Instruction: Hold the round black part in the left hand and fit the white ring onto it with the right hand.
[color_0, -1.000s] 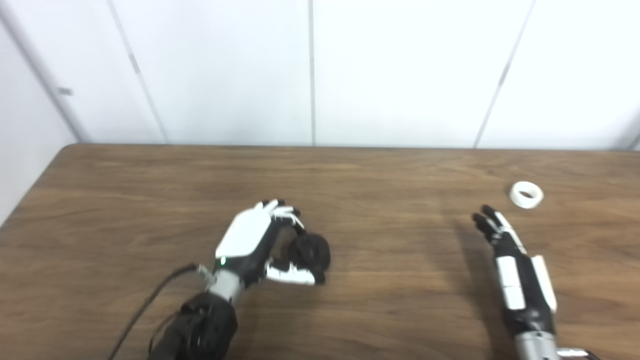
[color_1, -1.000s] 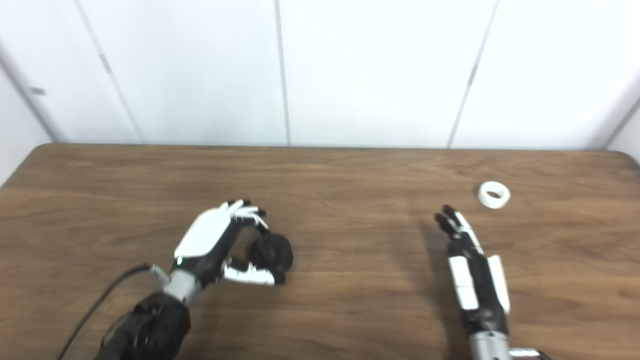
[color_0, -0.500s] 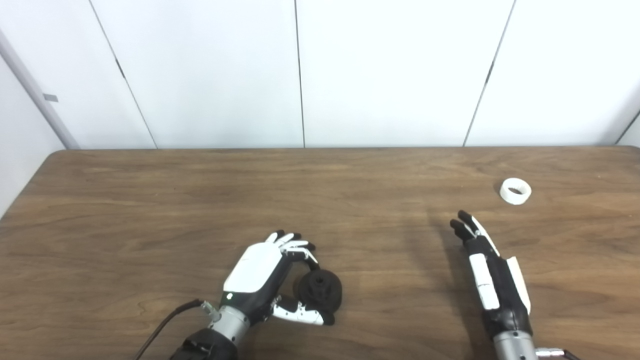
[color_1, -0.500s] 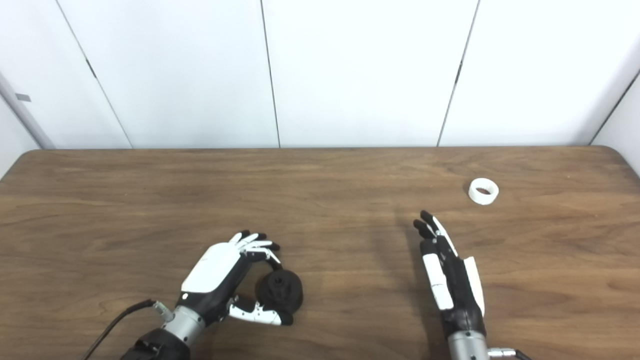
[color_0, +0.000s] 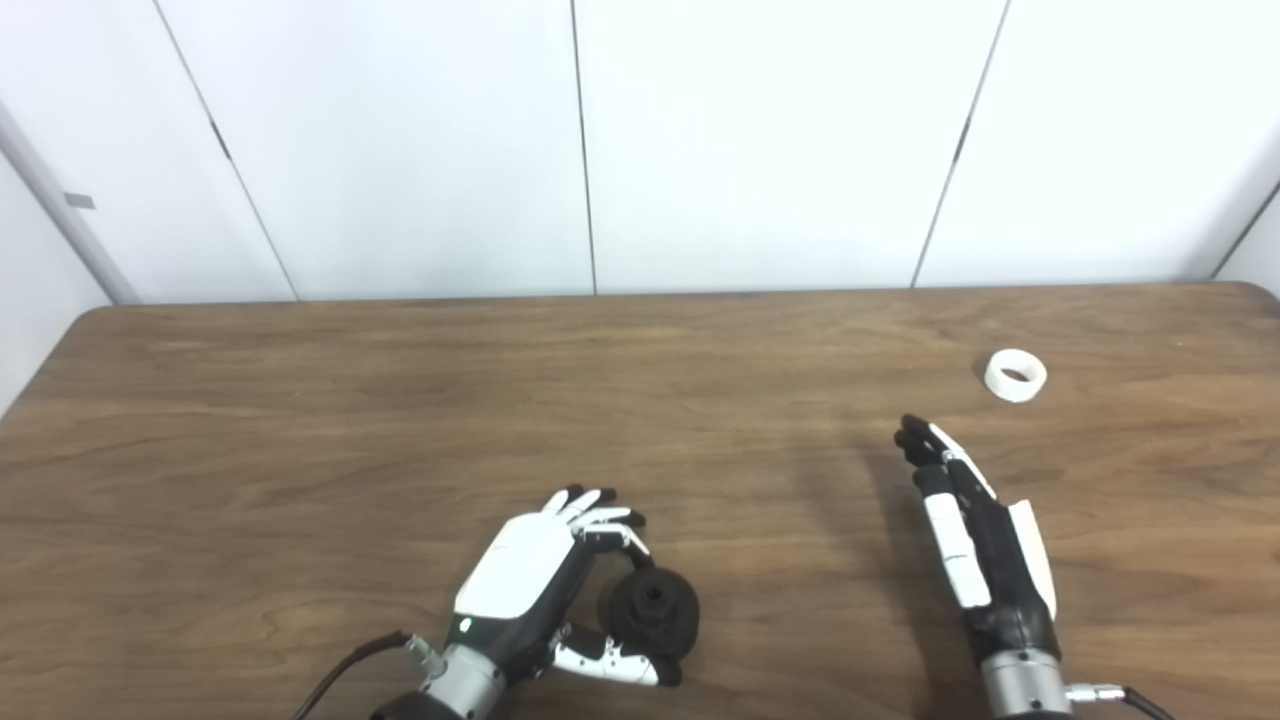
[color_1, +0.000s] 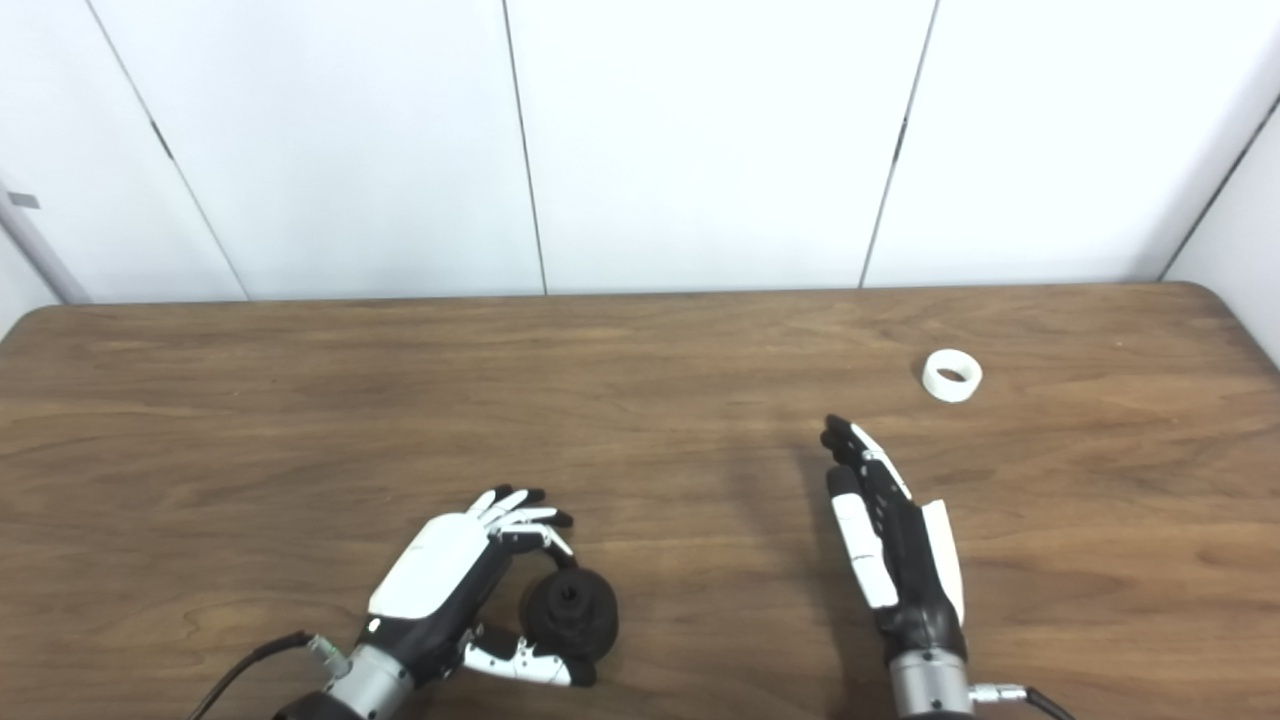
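Left eye view: bare bench (color_0: 300, 420); left robot hand (color_0: 560, 580) grips the round black part (color_0: 655, 612); right robot hand (color_0: 975, 530), fingers extended and empty, lies near the white ring (color_0: 1015, 375).

From my feed: brown wooden table (color_0: 300, 420), grain running left to right, rounded far corners. White panelled wall (color_0: 760, 140) stands behind its far edge, split by dark vertical seams. Black cable (color_1: 240, 665) trails off the near edge, left.
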